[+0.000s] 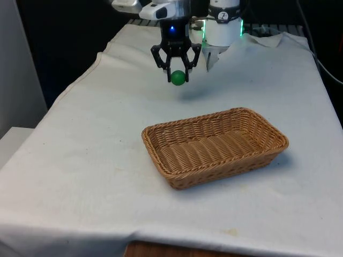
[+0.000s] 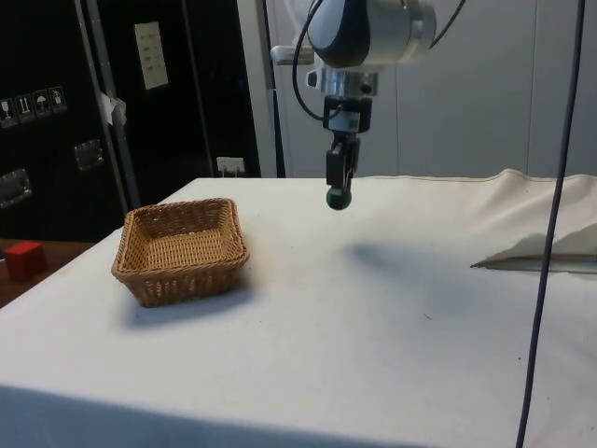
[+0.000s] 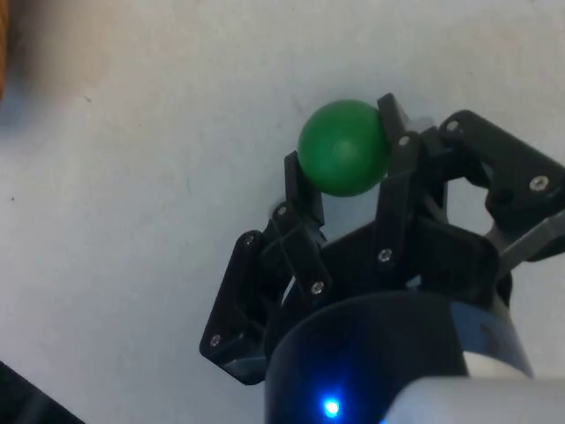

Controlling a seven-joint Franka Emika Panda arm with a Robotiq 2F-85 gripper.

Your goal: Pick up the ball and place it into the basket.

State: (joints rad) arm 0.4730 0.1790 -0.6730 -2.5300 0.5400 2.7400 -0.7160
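A small green ball (image 1: pixel 178 77) hangs in the air between the black fingers of my gripper (image 1: pixel 177 76), which is shut on it. In the side view the ball (image 2: pixel 338 198) and gripper (image 2: pixel 338 194) are well above the white cloth, some way to the right of the basket. The wrist view has the ball (image 3: pixel 342 147) pinched between both fingertips, over bare cloth. The tan wicker basket (image 1: pixel 270 151) is rectangular and sits on the table nearer the front view's camera, below and right of the gripper. Nothing lies inside the basket (image 2: pixel 142 273).
A fold of loose cloth (image 2: pixel 541 252) lies on the table at the side view's right. A dark cable (image 2: pixel 546 224) hangs down near that side. A red block (image 2: pixel 24 259) sits off the table beyond the basket. White cloth surrounds the basket.
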